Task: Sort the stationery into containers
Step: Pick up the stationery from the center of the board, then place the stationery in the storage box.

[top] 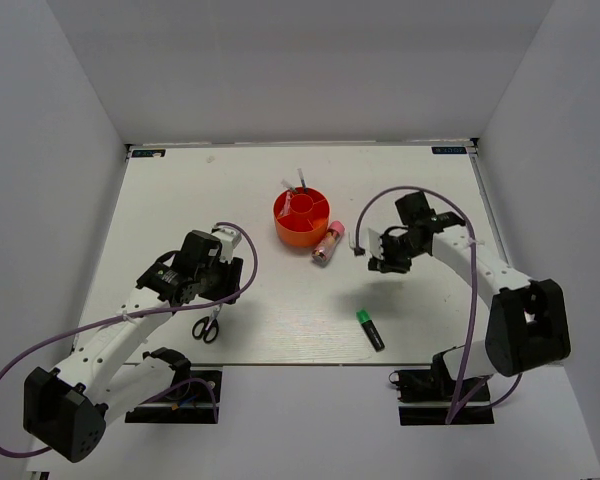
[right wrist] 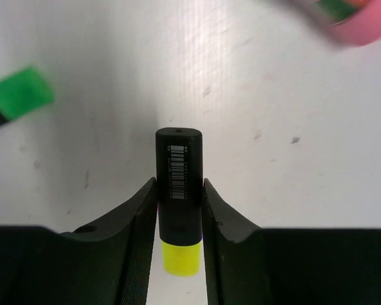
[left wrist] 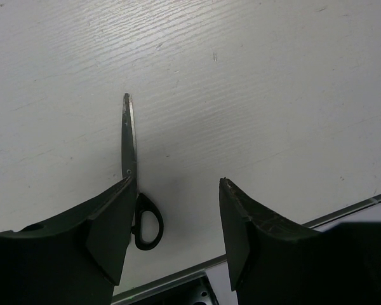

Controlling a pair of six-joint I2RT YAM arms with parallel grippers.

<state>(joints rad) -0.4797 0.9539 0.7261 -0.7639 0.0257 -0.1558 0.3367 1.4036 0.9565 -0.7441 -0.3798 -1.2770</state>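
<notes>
Yellow highlighter (right wrist: 178, 159): sitting clamped between right gripper (right wrist: 180, 190) jaws, black end sticking out past the fingertips.
Scissors (left wrist: 128, 149): lying partly beneath one finger of left gripper (left wrist: 178, 184), jaws standing apart, holding nothing.
Orange tub (top: 302, 217): standing clear of both pairs of jaws.

Centre, toward 12 o'clock: tub (top: 302, 218), pens (top: 300, 180) upright at its 12 o'clock side; just beside it at 4 o'clock, capped tube (top: 327, 242); farther out at 5 o'clock, loose highlighter (top: 370, 329); at 8 o'clock, under the left gripper (left wrist: 176, 184), scissors (top: 206, 327); at 3 o'clock of the capped tube, between the right gripper (right wrist: 180, 184) fingers, second highlighter (right wrist: 178, 171)
</notes>
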